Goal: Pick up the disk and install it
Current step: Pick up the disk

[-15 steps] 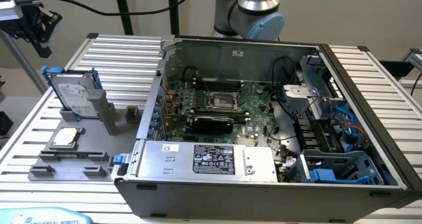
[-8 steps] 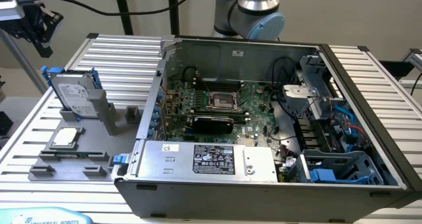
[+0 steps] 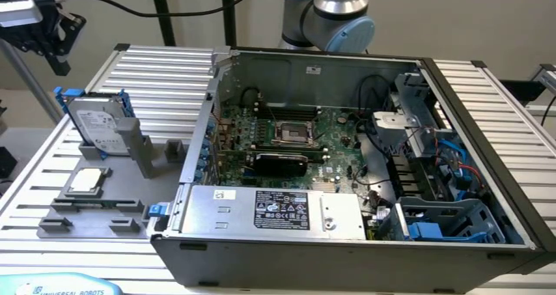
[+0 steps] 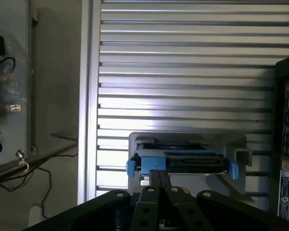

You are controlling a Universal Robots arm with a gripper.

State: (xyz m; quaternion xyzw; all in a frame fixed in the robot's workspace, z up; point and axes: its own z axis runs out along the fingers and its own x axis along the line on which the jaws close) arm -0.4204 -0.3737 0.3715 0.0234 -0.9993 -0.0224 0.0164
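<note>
The disk [image 3: 98, 121], a silver-grey drive with a white label in a blue carrier, stands on edge in a grey holder [image 3: 130, 153] at the exterior view's left. My gripper [image 3: 57, 60] hangs above and slightly behind the disk, well apart from it. In the wrist view the disk [image 4: 183, 162] shows end-on in its holder, directly beyond my gripper [image 4: 160, 179]. The two black fingers [image 4: 154, 185] are pressed together, shut on nothing.
An open computer case [image 3: 347, 256] fills the middle and right, with a motherboard [image 3: 291, 135], a grey power supply box [image 3: 278, 210] and a blue drive bay [image 3: 443, 220]. A small silver chip [image 3: 88, 180] lies on the grey fixture. The arm's base [image 3: 334, 15] stands behind the case.
</note>
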